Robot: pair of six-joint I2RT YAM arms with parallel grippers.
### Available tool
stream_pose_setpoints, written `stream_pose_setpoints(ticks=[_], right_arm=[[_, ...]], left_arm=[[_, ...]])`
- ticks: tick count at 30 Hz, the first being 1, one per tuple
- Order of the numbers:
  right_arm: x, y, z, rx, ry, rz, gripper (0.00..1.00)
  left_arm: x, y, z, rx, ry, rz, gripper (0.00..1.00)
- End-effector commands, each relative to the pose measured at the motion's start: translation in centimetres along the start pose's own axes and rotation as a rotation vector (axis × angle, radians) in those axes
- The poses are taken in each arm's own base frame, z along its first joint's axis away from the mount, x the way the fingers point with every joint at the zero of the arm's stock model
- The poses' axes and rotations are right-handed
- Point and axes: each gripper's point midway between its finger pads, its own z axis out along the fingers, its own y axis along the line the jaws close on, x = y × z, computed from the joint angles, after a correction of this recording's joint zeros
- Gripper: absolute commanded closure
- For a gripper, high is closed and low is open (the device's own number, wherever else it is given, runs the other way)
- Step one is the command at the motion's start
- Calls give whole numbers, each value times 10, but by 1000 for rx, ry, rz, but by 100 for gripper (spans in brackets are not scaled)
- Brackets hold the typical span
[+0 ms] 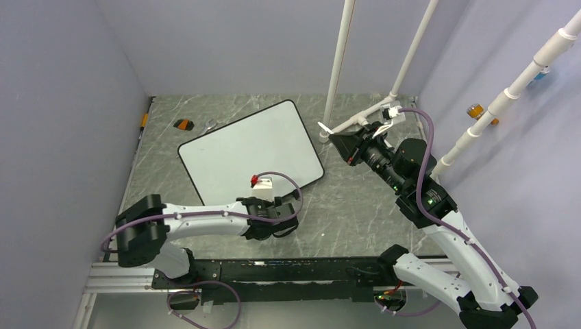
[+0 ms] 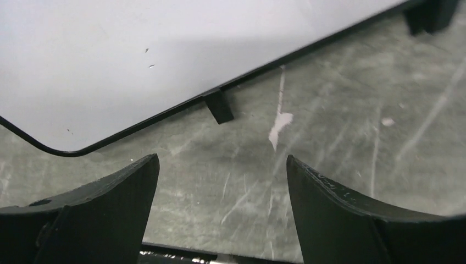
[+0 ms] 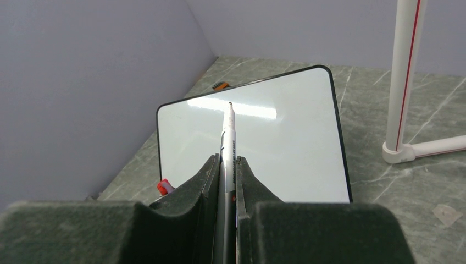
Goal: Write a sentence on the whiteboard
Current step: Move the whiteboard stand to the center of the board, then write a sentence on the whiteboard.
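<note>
- Two arms work over a gray, veined table [image 1: 356, 205]. The left arm lies low and stretches rightward along the near side.
- Far left, toward the back wall, a small orange-and-black object [image 1: 183, 124] sits on the table near the board's left corner, apart from it.
- Left of centre, the whiteboard [image 1: 250, 147] lies flat on the table, turned so its long edges run from lower left to upper right. Its face reads white, with a strip of glare in the right wrist view.
- Along the board's near edge, a small black foot [image 2: 220, 107] juts from under the dark rim onto the table. A rounded corner of the board shows at the left of the left wrist view.
- Just in front of that near edge, the left gripper [image 2: 222, 162] sits low and short of the board. Its two black fingers [image 2: 110, 203] are spread wide apart, with only tabletop between them.
- Right of the board, the right gripper [image 3: 225, 159] is raised above the table, pressed together on the barrel of a slim white marker [image 3: 228, 126].
- In the right wrist view the marker's dark tip points toward the board's face. In the overhead view the gripper is past the board's right edge.
- Farthest right, white pipes [image 1: 340, 62] rise from the table behind the right gripper.
</note>
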Motion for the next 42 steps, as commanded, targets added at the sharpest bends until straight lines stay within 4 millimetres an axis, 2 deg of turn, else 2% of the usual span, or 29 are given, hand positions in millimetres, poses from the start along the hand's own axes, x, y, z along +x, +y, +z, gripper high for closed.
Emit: stream_pose_setpoints(ticks=[1, 6, 9, 14, 17, 20, 24, 30, 32, 34, 37, 40, 42], right_arm=[[-10, -1, -4, 13, -29, -26, 100], [-13, 2, -5, 3, -34, -27, 100], [-14, 4, -5, -7, -33, -21, 100], [-13, 8, -4, -24, -20, -13, 100], [-13, 9, -4, -29, -10, -12, 100], [-9, 10, -2, -34, 8, -10, 100], [-4, 10, -1, -39, 29, -6, 100], [3, 8, 0, -32, 55, -2, 100], [3, 9, 0, -35, 57, -1, 100], [4, 9, 1, -40, 60, 3, 100], [6, 10, 4, -48, 64, 13, 100], [10, 11, 8, -57, 71, 25, 100], [12, 12, 10, -63, 76, 30, 100]], left_arm=[[-26, -19, -38, 196, -15, 229, 9], [-76, -13, -81, 351, -138, 332, 5], [-110, -6, -97, 446, -221, 336, 2], [-161, 20, -93, 563, -257, 288, 3], [-187, 27, -97, 608, -285, 322, 1], [-204, 24, -97, 691, -265, 366, 1], [-230, 28, -85, 752, -251, 356, 1], [-284, 43, -76, 829, -292, 279, 1], [-298, 46, -73, 837, -284, 283, 3], [-315, 51, -68, 839, -287, 312, 11], [-330, 58, -51, 867, -235, 293, 19], [-335, 64, -28, 935, -183, 255, 18], [-338, 68, -20, 1033, -158, 212, 18]])
